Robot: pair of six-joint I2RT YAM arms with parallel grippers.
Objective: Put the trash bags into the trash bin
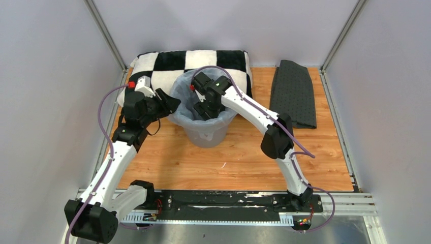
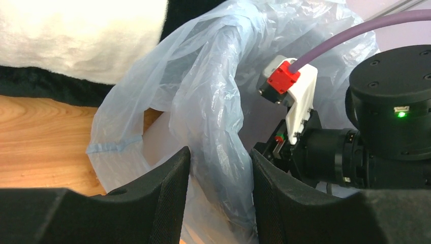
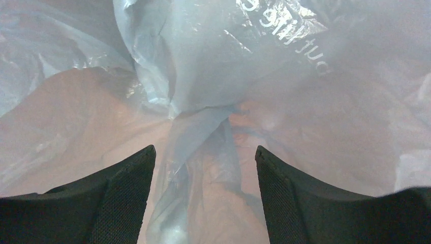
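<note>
On the wooden table (image 1: 203,168) before the checkered pillow (image 1: 167,63) stands the grey trash bin (image 1: 206,136), the pale blue trash bag (image 1: 179,96) draped in its mouth, a bunched fold pinched by the left gripper (image 2: 219,157), the right gripper (image 3: 206,152) spread wide inside.

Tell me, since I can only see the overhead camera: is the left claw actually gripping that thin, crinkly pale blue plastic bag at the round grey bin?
Observer: Yes. A bunched fold of the thin, crinkly pale blue plastic bag fills the left gripper, pressed from both sides.
Visitor: And the right claw?
Observer: The right gripper is open inside the bag, with a loose fold lying between its jaws.
Visitor: Is anything printed on the bag?
Observer: White printed lettering, seen close up.
</note>
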